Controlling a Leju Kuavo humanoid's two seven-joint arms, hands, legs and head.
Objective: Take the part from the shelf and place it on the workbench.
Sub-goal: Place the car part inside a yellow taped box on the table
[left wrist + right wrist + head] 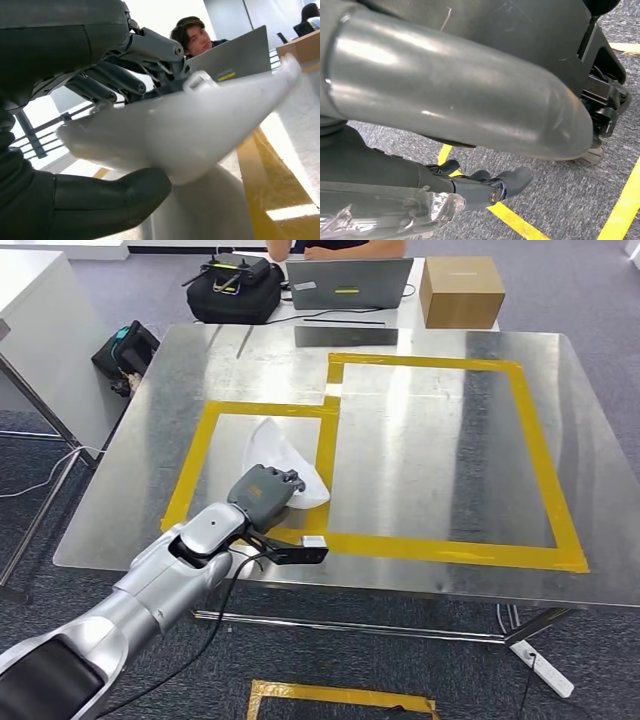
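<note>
Workbench point(423, 490): metal-topped table, shiny, marked with two adjoining rectangles of yellow tape point(540, 450), a smaller one to the left and a larger one to the right.

White part point(281, 455): pale, curved plastic shell with a pointed end. It lies within the smaller tape rectangle, near that rectangle's right strip, its lower edge under the left hand. In the left wrist view the white part point(181, 135) sits between the thumb below and the darker fingers point(113, 82) above; whether its underside touches the tabletop cannot be told.

Left hand point(264, 495): silver arm reaching in over the front edge of the workbench. The hand grips the white part, thumb on one face and fingers on the other.

Right hand point(486, 187): hanging low over grey carpet with yellow floor lines. Its fingers lie fairly straight and close together with nothing between them; the thumb is a thick grey bar across the picture.

Far side of workbench: open grey laptop point(349, 285), a person point(332, 248) seated behind it, a black bag point(232, 292), a brown cardboard box point(460, 290).

Floor: white power strip point(540, 668) below the table's right front, black bag point(124, 352) beside its left end.
</note>
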